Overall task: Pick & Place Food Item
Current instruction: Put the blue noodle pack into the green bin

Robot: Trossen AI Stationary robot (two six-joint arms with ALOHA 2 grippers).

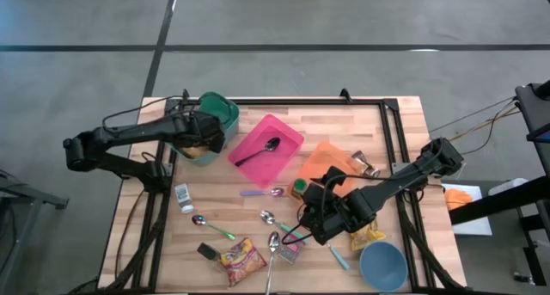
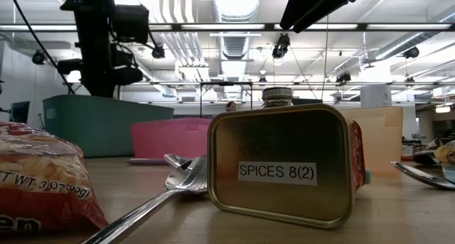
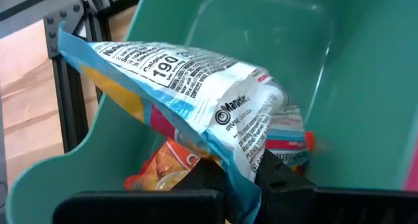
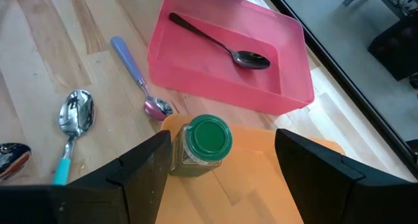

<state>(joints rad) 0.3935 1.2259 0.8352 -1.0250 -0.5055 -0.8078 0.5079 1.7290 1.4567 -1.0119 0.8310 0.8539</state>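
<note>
Left arm reaches in from the table's left edge, extended toward the far left corner. Left gripper (image 1: 204, 133) sits over the green bin (image 1: 225, 111), fingers pressed together on a snack bag (image 3: 196, 93). In the left wrist view the bag is pinched at its lower edge between the 2 dark fingers (image 3: 209, 178) and hangs tilted above the bin's interior; blue, white and orange print visible, with "190" legible. A 2nd packet (image 3: 287, 136) lies in the bin beneath it.

Right arm comes in from the right edge, angled down toward the table's near centre. Right gripper (image 1: 316, 211) is spread, nothing between the fingers. In the right wrist view the 2 fingers (image 4: 144, 165) frame a green-lidded jar (image 4: 208, 144) standing upright at the edge of the orange tray (image 4: 261, 178); the fingers are apart from the jar.

Pink tray (image 1: 266, 149) sits right of the green bin, holding 1 dark spoon (image 1: 258, 150). A purple-handled spoon (image 4: 134, 70) lies just near of the pink tray. Spice tin (image 2: 281, 166) labelled "SPICES 8(2)" lies on its side near the front edge, beside a silver spoon (image 2: 170, 187). Blue cup (image 1: 383, 266) stands at the near right corner. Red noodle packet (image 1: 241, 259) lies near front centre.
</note>
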